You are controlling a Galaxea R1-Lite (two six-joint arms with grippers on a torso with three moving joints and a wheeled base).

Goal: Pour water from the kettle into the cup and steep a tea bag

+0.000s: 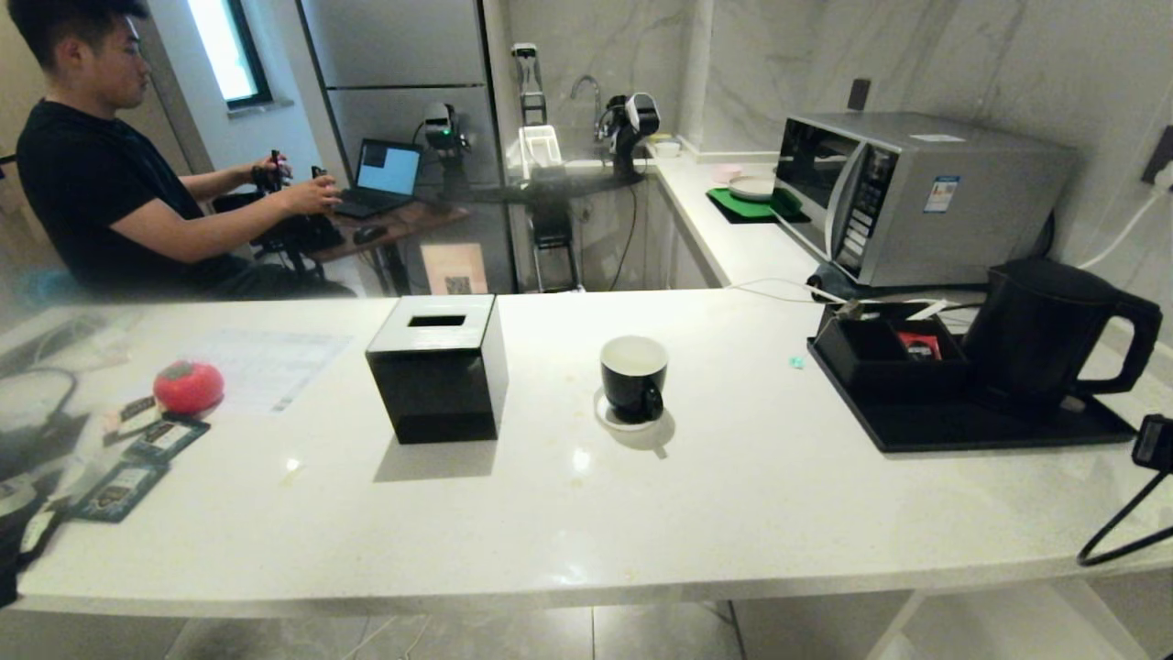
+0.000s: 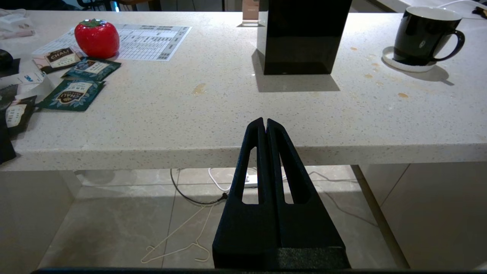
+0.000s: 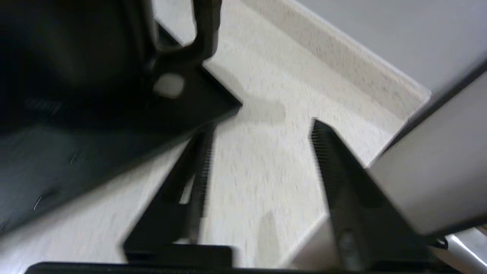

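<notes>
One kettle [image 1: 1040, 335], matte black with a loop handle, stands on a black tray [image 1: 971, 426] near the table's [image 1: 586, 513] right edge. Right pincer [image 3: 258, 152] is open beside the handle, gripping nothing; left pincer [image 2: 265, 122] is closed off the front edge.

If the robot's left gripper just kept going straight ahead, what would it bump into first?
Probably the black tissue box: the shut left gripper points toward it.

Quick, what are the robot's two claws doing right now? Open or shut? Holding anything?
Left claw: shut, empty, parked at the counter edge.
Right claw: open, holding nothing, near the kettle handle.
</notes>
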